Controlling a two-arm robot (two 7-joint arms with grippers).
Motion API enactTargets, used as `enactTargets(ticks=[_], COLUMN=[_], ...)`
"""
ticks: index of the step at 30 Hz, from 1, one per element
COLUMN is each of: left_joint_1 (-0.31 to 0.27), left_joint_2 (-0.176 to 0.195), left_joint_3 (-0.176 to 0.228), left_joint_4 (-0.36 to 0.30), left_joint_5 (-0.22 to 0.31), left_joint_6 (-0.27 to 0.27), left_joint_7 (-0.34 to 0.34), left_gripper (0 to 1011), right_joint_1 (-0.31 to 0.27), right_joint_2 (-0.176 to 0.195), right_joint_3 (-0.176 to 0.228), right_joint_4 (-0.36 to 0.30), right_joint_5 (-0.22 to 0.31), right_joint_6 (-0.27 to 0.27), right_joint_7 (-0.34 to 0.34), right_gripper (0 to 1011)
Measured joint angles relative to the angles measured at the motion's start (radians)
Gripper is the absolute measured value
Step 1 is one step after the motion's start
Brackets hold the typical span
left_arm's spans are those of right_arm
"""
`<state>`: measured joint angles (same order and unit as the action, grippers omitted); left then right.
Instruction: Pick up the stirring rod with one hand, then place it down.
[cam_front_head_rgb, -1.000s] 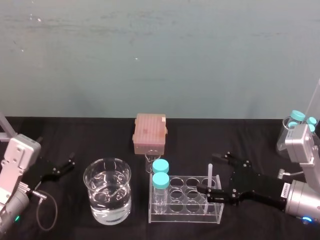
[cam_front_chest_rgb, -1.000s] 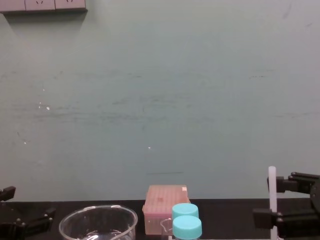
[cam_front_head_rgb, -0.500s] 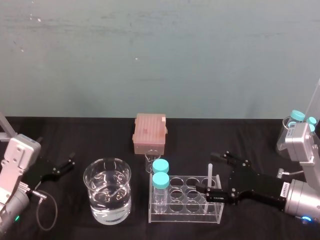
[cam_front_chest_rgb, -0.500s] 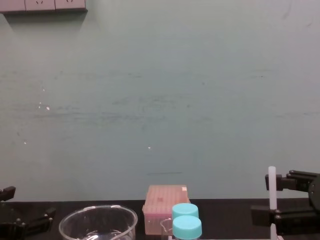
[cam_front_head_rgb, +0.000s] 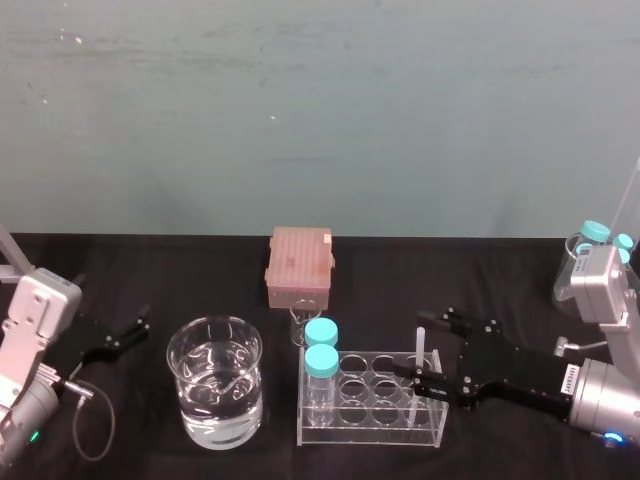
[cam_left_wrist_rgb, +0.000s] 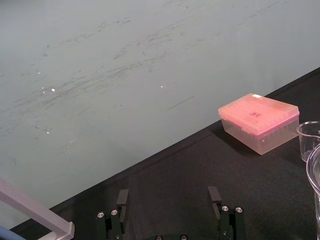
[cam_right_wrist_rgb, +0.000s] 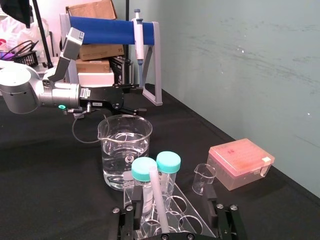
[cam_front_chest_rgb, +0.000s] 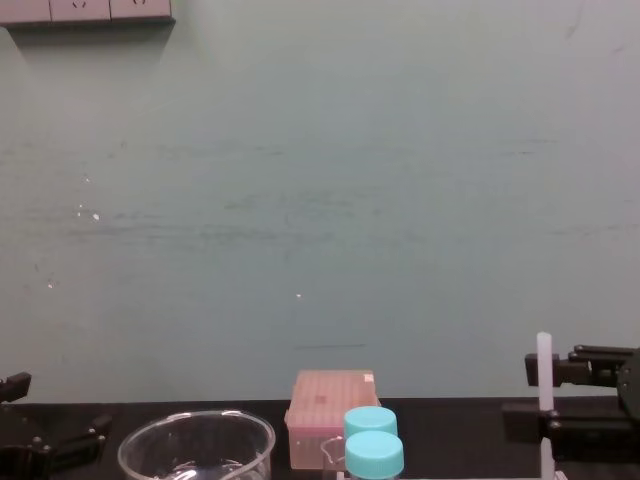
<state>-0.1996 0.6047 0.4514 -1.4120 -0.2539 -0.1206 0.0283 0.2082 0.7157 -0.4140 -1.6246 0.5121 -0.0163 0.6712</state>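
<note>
Head view: R gripper (cam_front_head_rgb: 419, 347) fingers (cam_front_head_rgb: 430, 378) narrowed round stirring rod (cam_front_head_rgb: 420, 340).

Left pincer (cam_left_wrist_rgb: 168, 196) agape, pink box (cam_left_wrist_rgb: 259, 121) beyond

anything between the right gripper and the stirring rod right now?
Nothing visible. The right gripper is open, one finger on either side of the stirring rod, which stands upright in the clear rack. The blue-capped bottles sit at the rack's other end. The left gripper is parked at the table's left.
</note>
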Motion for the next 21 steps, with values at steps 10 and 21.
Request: enactTargets(ticks=[10, 21], left_joint_1=[0.0, 0.0], left_joint_2=[0.0, 0.0], left_joint_3=[0.0, 0.0], left_joint_4=[0.0, 0.0], left_joint_5=[0.0, 0.0], left_joint_6=[0.0, 0.0], left_joint_7=[0.0, 0.0], left_gripper=[1005, 1005], right_joint_1=[0.0, 0.0], right_joint_2=[0.0, 0.0], right_joint_3=[0.0, 0.0], right_joint_4=[0.0, 0.0], right_joint_5=[-0.001, -0.001], right_joint_6=[0.0, 0.0], right_joint_7=[0.0, 0.0], right_gripper=[483, 125])
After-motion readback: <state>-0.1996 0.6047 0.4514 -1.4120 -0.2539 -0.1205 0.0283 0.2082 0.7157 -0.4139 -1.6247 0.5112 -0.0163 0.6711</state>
